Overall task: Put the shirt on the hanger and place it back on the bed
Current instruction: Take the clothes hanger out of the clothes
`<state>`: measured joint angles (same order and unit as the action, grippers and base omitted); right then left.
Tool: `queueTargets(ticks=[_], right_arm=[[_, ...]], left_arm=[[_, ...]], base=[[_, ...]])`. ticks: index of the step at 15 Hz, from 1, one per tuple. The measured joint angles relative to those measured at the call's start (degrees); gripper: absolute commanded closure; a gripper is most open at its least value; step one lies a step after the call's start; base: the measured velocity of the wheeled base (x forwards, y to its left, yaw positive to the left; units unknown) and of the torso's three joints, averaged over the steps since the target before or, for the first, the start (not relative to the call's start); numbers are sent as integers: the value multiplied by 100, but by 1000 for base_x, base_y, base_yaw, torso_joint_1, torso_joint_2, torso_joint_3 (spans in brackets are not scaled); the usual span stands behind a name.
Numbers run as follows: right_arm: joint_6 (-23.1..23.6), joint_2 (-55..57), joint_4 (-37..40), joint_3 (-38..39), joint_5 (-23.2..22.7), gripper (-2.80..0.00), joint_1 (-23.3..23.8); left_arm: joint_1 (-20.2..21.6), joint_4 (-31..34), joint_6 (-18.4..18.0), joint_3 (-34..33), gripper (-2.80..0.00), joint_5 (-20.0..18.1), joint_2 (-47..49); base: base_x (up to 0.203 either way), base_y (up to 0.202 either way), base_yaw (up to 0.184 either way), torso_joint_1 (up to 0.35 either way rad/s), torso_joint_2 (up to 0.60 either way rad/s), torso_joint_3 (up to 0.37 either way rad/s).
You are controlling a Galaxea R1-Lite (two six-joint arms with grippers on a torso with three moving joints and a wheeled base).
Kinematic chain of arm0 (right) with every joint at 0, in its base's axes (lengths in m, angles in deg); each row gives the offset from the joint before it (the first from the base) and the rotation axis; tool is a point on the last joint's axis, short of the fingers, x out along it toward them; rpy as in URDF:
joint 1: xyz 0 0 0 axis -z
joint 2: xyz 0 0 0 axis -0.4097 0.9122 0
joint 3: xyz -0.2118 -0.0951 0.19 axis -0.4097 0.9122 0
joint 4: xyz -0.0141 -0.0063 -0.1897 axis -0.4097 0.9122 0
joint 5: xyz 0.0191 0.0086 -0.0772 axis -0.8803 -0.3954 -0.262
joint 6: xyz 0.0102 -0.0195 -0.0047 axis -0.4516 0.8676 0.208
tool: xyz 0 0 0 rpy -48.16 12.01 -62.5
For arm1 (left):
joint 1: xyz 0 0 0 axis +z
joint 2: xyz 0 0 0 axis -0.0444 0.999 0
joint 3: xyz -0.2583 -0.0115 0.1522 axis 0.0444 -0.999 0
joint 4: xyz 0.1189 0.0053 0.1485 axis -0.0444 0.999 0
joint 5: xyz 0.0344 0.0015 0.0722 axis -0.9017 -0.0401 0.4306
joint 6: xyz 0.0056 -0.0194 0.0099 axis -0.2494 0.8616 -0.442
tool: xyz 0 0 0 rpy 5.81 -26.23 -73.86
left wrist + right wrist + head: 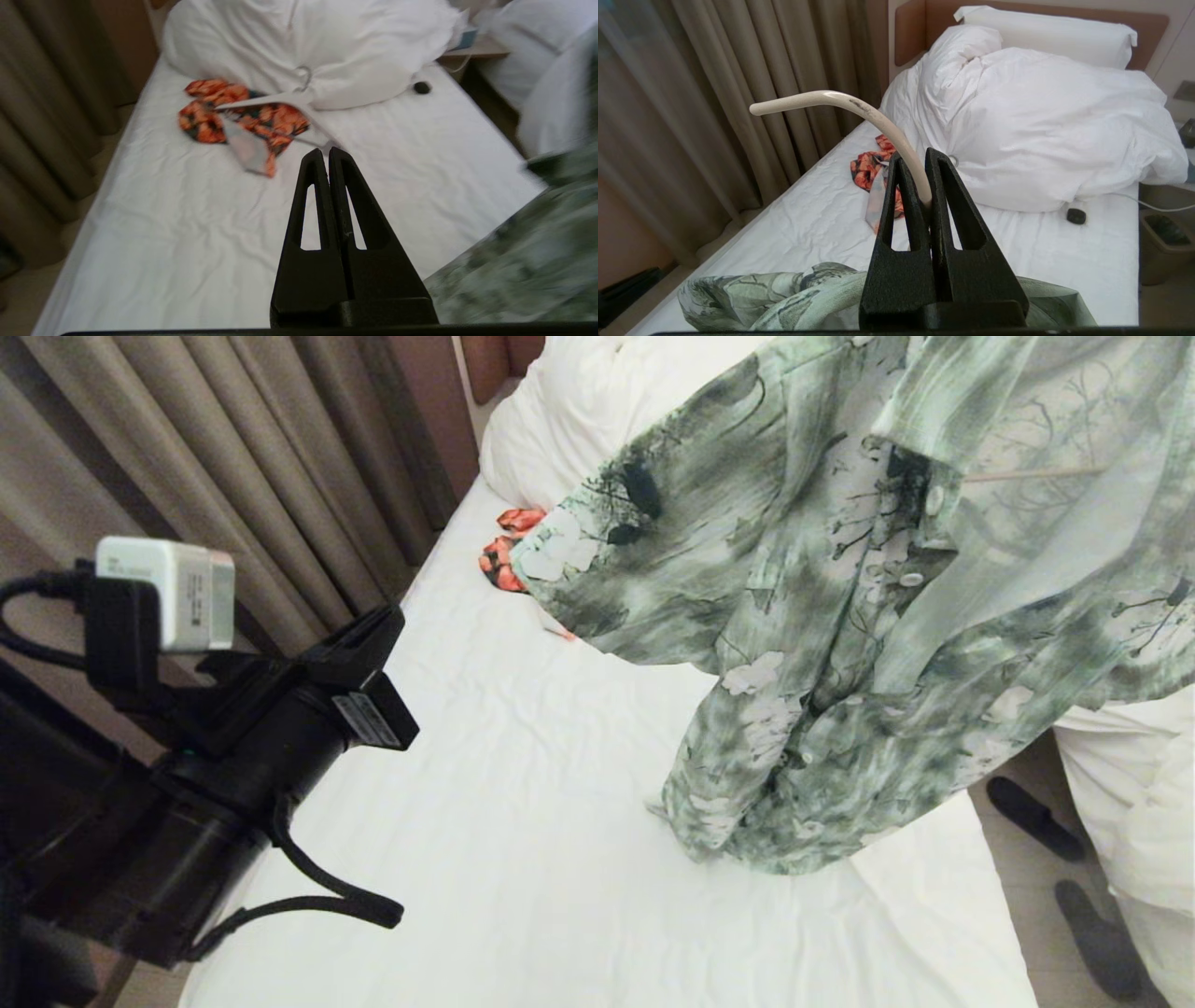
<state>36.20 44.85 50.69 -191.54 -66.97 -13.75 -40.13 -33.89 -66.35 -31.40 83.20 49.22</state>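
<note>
Head view: the shirt [840, 616] hangs in mid-air over the bed [523, 821], its lower hem just reaching the white sheet. A thin line of the hanger [1036, 474] shows through the cloth near the collar. The fabric drapes in loose folds — judged light, limp and a bit slippery on thin wire, so it should be carried by the hanger, not by the cloth. The left arm sits low at the bed's left edge, away from the shirt.

Left wrist view: left gripper [329, 154] with jaws pressed together, nothing between them, pointed toward an orange floral garment [243, 116] and a white hanger [280, 99] lying near the duvet [327, 46].

Right wrist view: right gripper [920, 161] clamped on the hanger's cream hook — the curved end rises clear above the fingertips. The hook is stiff but slim; it may swivel in the grip if the lowering is jerky. Shirt collar bunches just below the fingers.
</note>
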Motion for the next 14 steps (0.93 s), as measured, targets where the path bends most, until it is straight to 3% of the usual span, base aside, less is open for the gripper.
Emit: queueTargets(ticks=[3,5,10,14], right_arm=[[-234,290,-211,11,-72,0,248],[-367,509,-366,27,-94,0,360],[-381,912,-637,14,-108,0,403],[-382,1064,-653,5,-98,0,394]], left_arm=[[-664,774,27,789,0,199,-41],[-1009,903,13,1069,0,386,30],[-1662,1274,0,1686,0,430,199],[-2087,1431,0,2477,0,513,858]], base=[[0,0,0,0,0,0],[0,0,0,0,0,0],[0,0,0,0,0,0],[0,0,0,0,0,0]])
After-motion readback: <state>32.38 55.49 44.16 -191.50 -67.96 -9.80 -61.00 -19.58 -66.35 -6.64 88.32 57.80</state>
